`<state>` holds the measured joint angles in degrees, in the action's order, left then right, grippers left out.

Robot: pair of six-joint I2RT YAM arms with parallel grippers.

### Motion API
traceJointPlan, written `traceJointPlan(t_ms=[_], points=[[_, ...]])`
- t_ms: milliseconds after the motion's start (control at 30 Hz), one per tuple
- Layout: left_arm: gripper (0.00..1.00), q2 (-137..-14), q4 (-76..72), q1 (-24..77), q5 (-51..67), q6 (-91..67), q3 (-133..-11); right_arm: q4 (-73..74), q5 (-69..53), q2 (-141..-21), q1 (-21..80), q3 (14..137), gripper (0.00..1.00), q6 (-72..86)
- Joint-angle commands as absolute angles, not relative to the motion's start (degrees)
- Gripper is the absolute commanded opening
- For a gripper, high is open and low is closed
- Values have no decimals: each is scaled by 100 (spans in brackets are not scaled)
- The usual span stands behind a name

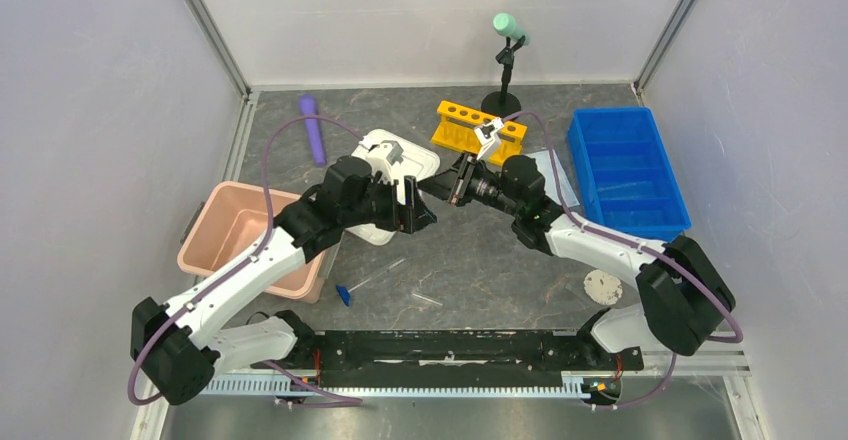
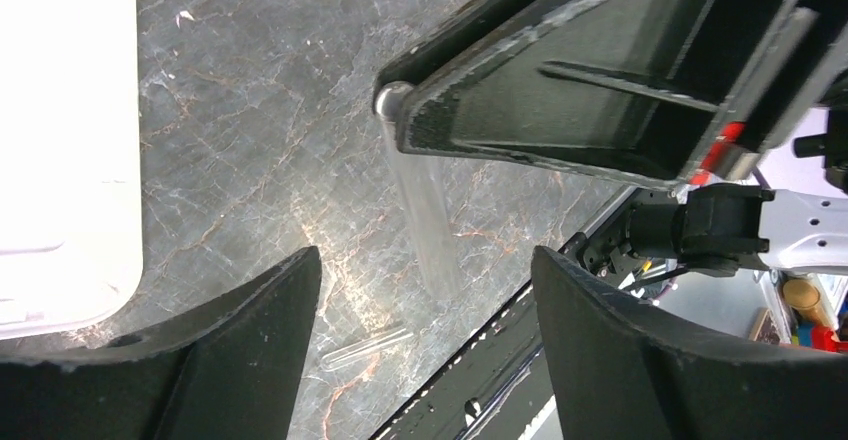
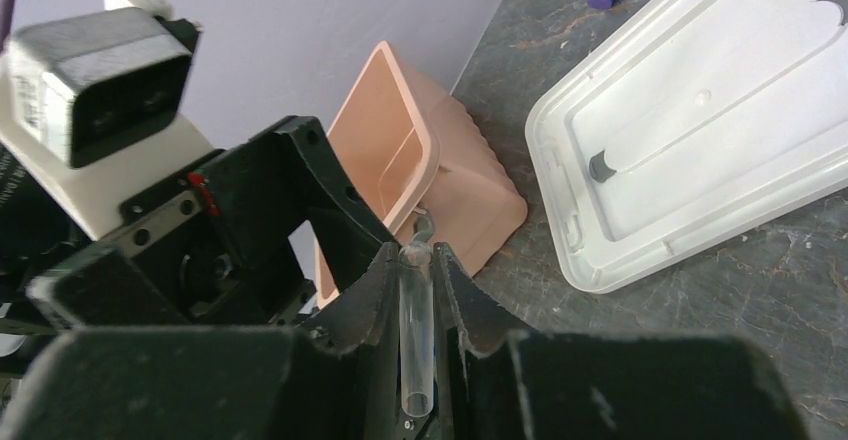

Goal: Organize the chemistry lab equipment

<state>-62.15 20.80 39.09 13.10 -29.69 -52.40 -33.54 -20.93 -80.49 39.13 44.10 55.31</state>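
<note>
Nothing can be read in any view. No text, label, brand or number is legible - any print is too blurred.

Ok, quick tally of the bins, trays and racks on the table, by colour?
Pink bin: 1
Blue bin: 1
White tray: 1
Yellow rack: 1
Total: 4

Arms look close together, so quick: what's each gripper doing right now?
Left gripper: open, holding nothing.
Right gripper: closed on a thin clear tube.
</note>
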Motion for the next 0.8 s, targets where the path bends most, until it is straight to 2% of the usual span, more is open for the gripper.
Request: traceJointPlan(t_ms=[0, 267, 533, 767], points=[[80, -6351, 1933, 3943, 1468, -2803, -5313, -3673, -2229, -7769, 3851, 4310, 18, 5606], [59, -6467, 2059, 3938, 1340, -2611, -5520, -3637, -2637, -7421, 3621, 3955, 18, 5573], [54, -6619, 2074, 3945, 1461, -2518, -5618, -3524, -2856, -7280, 3541, 3797, 18, 5438], [55, -6575, 2215, 3938, 1280, -2435, -5599, -3439, -2817, -7213, 3507, 3754, 18, 5267]])
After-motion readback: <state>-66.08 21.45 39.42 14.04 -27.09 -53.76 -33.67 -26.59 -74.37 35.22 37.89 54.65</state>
